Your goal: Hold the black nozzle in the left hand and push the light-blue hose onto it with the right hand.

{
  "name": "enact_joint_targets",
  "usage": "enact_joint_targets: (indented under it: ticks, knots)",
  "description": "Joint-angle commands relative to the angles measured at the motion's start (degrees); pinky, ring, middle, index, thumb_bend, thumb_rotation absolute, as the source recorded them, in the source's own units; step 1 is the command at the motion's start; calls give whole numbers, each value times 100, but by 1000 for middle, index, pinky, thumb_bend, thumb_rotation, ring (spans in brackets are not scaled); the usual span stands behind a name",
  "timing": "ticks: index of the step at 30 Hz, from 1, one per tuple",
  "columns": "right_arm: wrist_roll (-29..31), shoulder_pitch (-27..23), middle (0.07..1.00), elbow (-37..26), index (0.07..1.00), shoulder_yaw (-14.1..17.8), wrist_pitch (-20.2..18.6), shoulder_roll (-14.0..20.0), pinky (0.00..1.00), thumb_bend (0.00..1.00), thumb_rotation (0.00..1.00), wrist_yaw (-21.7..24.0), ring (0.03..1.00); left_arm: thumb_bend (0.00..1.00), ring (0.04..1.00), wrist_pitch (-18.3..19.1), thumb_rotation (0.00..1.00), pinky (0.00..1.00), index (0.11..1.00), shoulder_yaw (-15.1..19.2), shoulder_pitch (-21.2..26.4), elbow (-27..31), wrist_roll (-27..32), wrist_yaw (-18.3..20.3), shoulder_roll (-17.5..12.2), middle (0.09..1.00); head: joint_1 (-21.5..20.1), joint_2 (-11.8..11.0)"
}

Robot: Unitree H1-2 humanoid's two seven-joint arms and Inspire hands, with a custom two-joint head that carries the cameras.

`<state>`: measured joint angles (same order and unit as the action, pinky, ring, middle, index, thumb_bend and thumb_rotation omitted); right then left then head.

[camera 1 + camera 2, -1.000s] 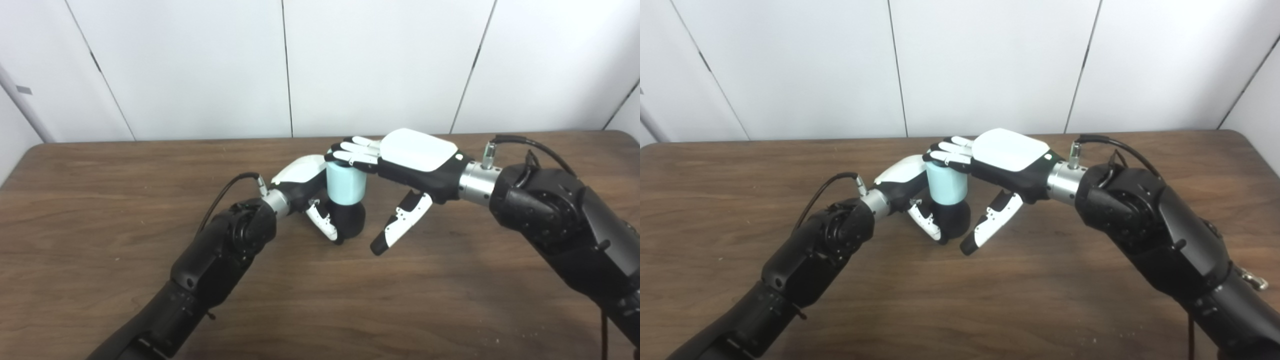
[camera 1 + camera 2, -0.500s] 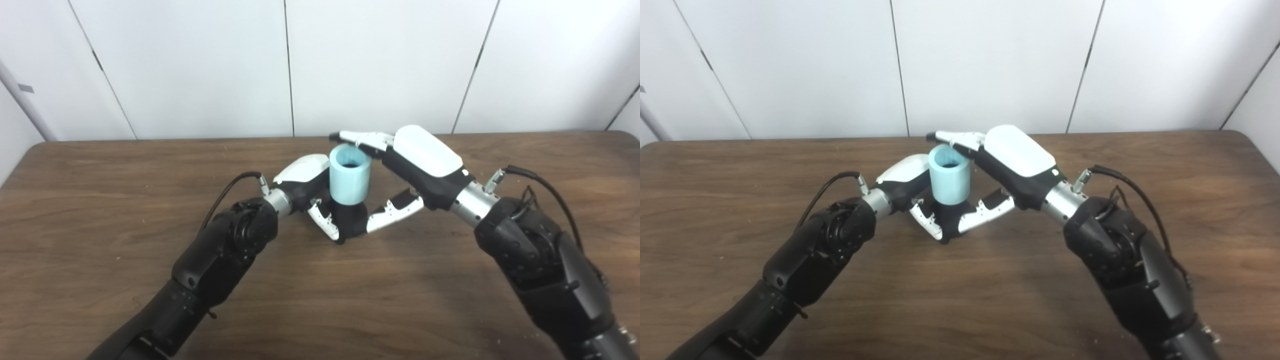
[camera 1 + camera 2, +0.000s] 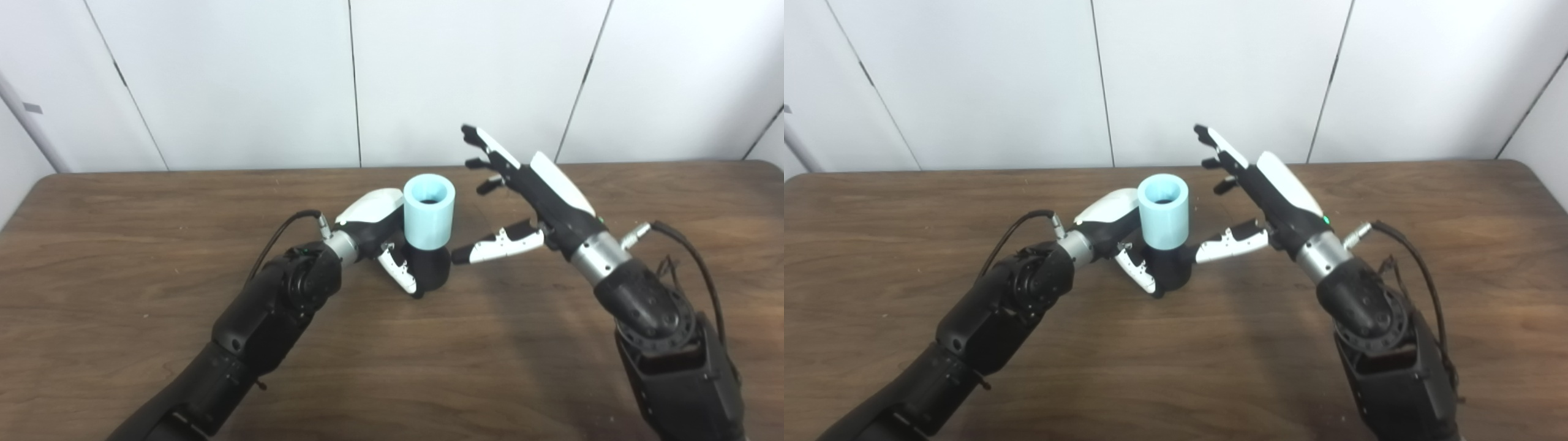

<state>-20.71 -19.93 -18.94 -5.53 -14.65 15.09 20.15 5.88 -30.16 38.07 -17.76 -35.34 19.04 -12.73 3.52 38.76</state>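
Observation:
A short light-blue hose piece (image 3: 429, 210) stands upright on top of the black nozzle (image 3: 432, 269) near the table's middle, its open end facing up. My left hand (image 3: 375, 228) is shut on the black nozzle from the left, thumb across its front; the fingers behind are hidden. To the right, my right hand (image 3: 528, 195) is open and apart from the hose, fingers raised and spread, thumb reaching toward the nozzle without clearly touching it.
The brown wooden table (image 3: 122, 257) carries nothing else in view. White wall panels (image 3: 245, 79) stand close behind its far edge. Cables loop off both wrists.
My right hand has lifted off the hose top, swung back to the right and tilted its fingers upward. The hose stays on the nozzle. The left hand has not moved.

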Motion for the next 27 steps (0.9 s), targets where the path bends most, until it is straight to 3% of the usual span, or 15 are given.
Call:
enact_joint_targets:
  ticks: [1,2,3,6,11,16,19,27]
  knots:
    - [284,-1,991,-259,1000,198,-68,43,737,834,244,-82,889,523,614,195,0,826,464,-84,-221,-217,-42,315,-122,515,24,-6]
    - [389,90,996,-288,1000,237,-118,42,748,850,233,-82,900,524,635,206,0,814,482,-54,-244,-168,-13,314,-127,506,36,-5]
    - [458,153,999,-306,1000,259,-148,43,756,867,226,-84,908,711,697,217,42,826,623,-30,-264,-126,4,316,-130,628,36,-5]
    - [547,308,1000,-306,1000,284,-198,44,765,890,226,-109,918,881,818,216,139,889,787,39,-308,-63,42,305,-133,811,66,-7]
    - [564,479,1000,-371,1000,288,-309,71,765,913,255,-135,929,941,958,219,204,992,978,140,-381,107,110,280,-182,979,76,-14]
    - [571,583,1000,-372,1000,281,-309,37,766,915,259,-182,932,939,991,298,190,1000,1000,279,-520,425,152,264,-243,999,56,-45]
    - [562,622,1000,-348,1000,266,-274,12,766,916,259,-238,930,927,964,373,178,923,989,419,-661,631,218,227,-274,968,56,-43]
    - [672,735,1000,-287,1000,268,-187,-47,767,926,268,-398,926,858,914,829,50,845,942,1257,-1413,1566,677,79,-391,933,61,-85]
